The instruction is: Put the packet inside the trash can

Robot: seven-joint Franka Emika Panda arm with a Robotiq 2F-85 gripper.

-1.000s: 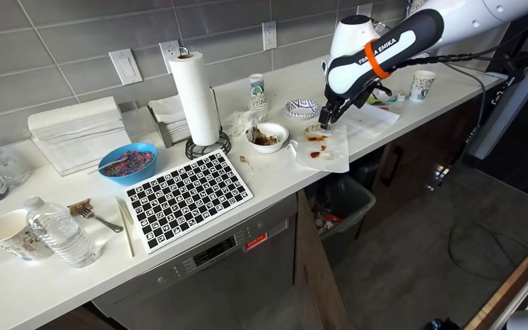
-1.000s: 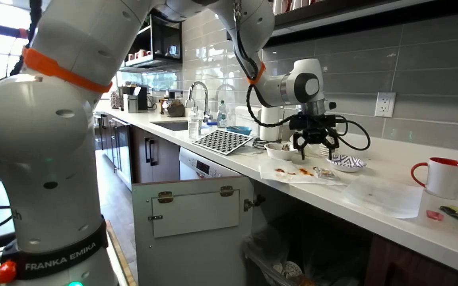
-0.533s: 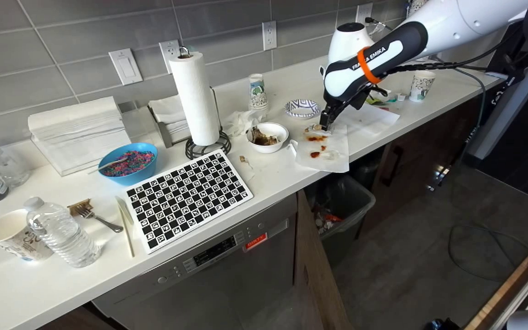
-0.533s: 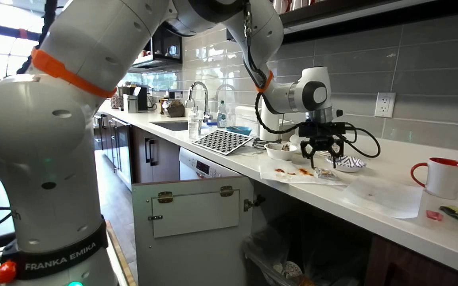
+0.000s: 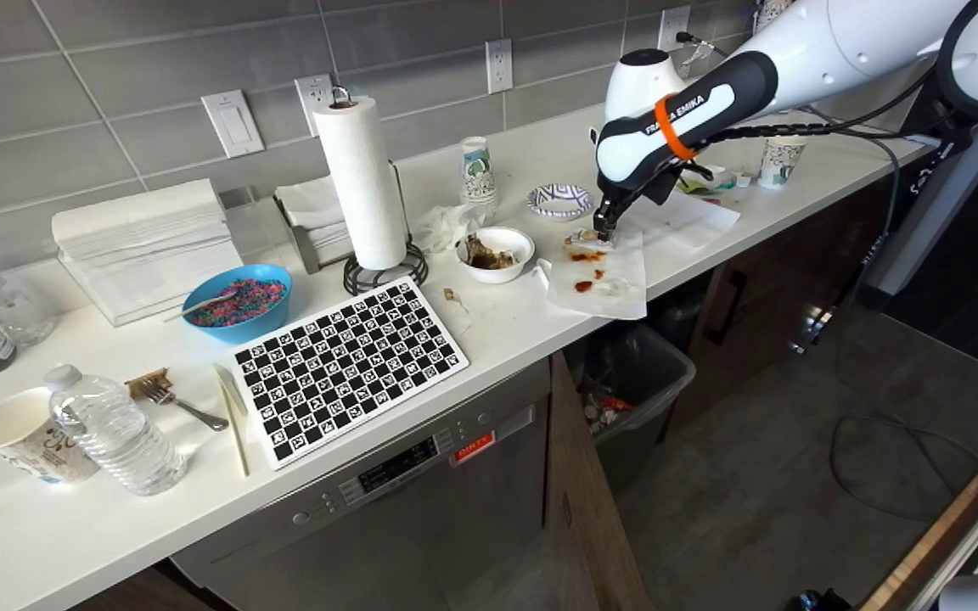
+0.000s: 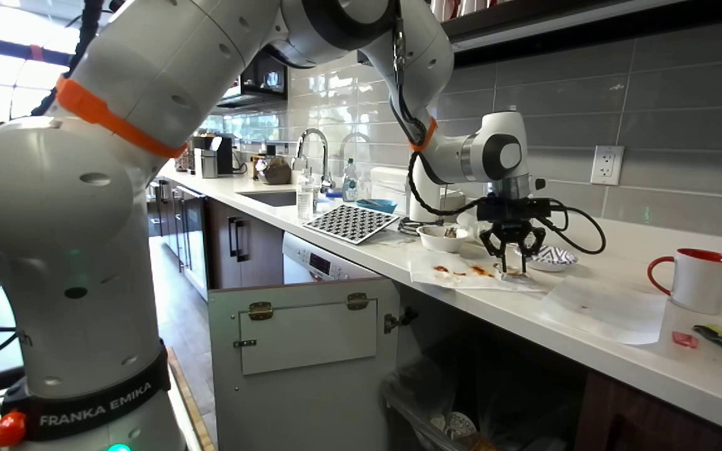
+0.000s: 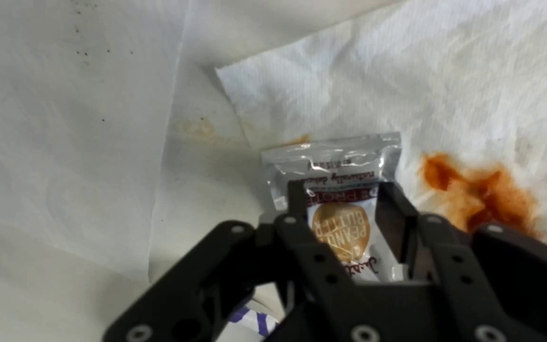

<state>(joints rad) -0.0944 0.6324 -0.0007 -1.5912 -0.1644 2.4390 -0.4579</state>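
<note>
Blue bowl — red-handled mug

The arm is built of glossy, pale-grey, rounded shells, dotted with oval plugs and wrapped by a bright orange strap. A ribbed black cable runs outside the wrist. White capitals on the black base collar read FRANKA EMIKA (a turquoise light glows beneath). An orange band partly covers matching lettering on the black forearm panel. Round silver screws stud the black jaws.

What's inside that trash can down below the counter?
The trash can holds pale scraps, something orange and a round patterned piece; whatever lies beneath them is covered.
</note>
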